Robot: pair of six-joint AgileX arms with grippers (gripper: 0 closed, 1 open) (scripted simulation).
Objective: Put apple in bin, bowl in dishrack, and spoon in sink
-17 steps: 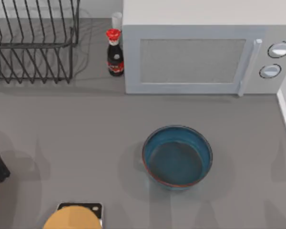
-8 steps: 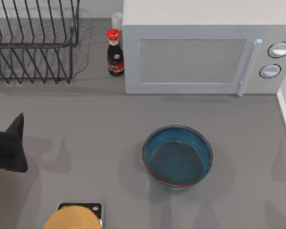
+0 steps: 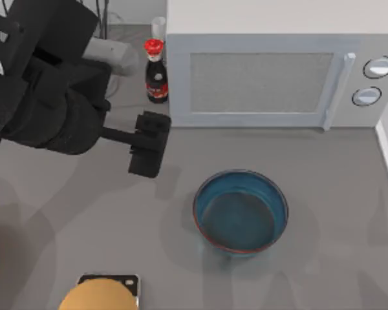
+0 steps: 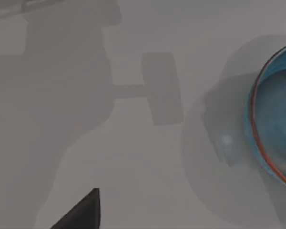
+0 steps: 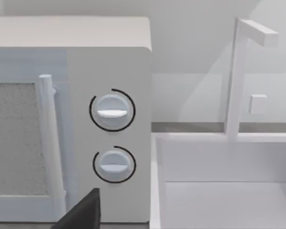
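Left gripper (image 3: 147, 152) reaches out from the bulky left arm (image 3: 48, 97), hanging over the counter left of the bowl (image 3: 240, 211) and apart from it; whether it is open or closed, I cannot tell. Bowl sits upright, mouth up, before the microwave (image 3: 278, 71).
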